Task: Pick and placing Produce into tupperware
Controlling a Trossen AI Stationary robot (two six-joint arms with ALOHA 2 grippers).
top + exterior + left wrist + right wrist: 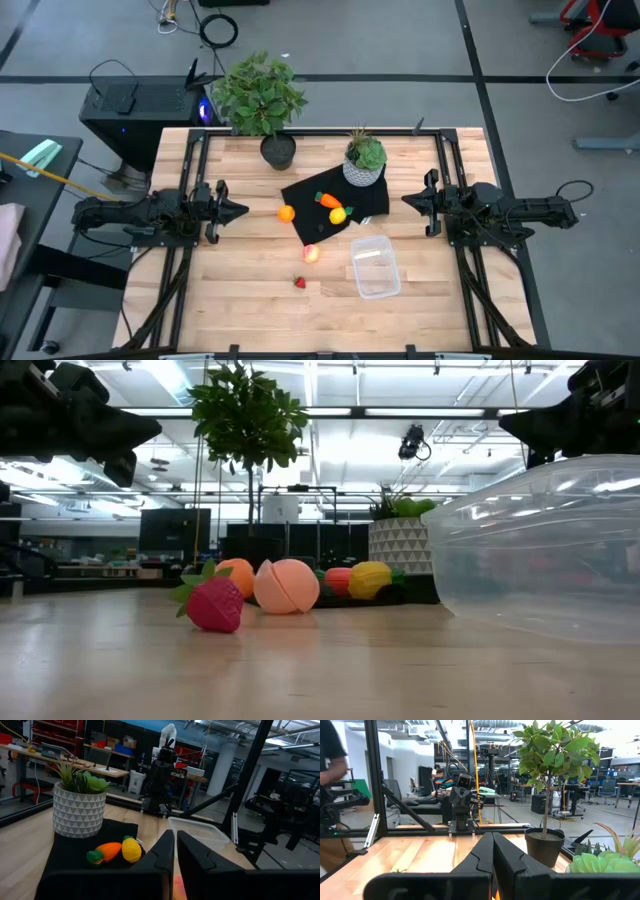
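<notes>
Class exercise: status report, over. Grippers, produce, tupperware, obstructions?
Left gripper and right gripper shut, empty, parked at sides. Five produce pieces out; tupperware empty. Nothing blocking.

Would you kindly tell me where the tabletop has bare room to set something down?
Bare wood lies left of the orange ball near the left gripper, and between the clear plastic container and right gripper. The black mat is crowded.

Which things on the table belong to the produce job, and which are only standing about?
For the job: orange ball, carrot, yellow piece, pinkish-red ball, strawberry, clear tupperware.

Standing about: black mat, tall potted plant, small potted plant.
</notes>
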